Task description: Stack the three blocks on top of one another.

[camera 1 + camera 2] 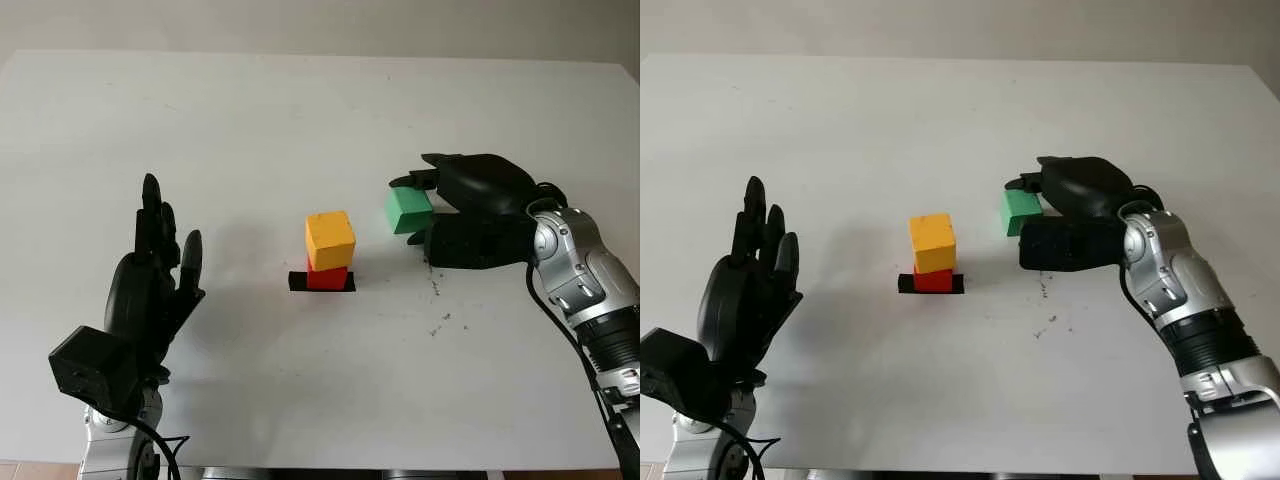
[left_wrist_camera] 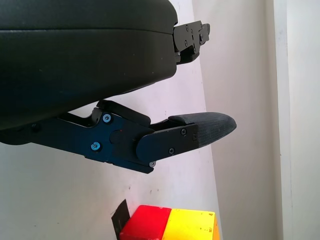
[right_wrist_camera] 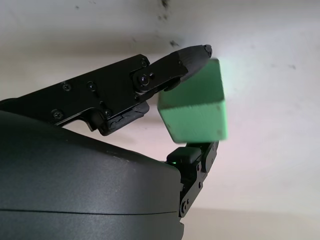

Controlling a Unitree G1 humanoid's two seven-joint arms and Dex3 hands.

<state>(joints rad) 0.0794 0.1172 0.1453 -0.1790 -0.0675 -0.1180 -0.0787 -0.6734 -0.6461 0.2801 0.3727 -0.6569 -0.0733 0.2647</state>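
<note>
Green block (image 1: 408, 209) between right hand's open fingers

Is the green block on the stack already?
No. The right hand is closing around the green block beside the yellow block, which sits on the red block.

You have the yellow block (image 1: 330, 240) sitting on the red block (image 1: 327, 278), turned slightly askew on it, near the middle of the table (image 1: 250, 110). The red one rests on a black patch (image 1: 298, 282). Your green block (image 1: 408, 210) is on the table, inside the closing right hand (image 1: 470, 205) (thumb one side, fingers the other), just right of the stack and apart from it.
</note>
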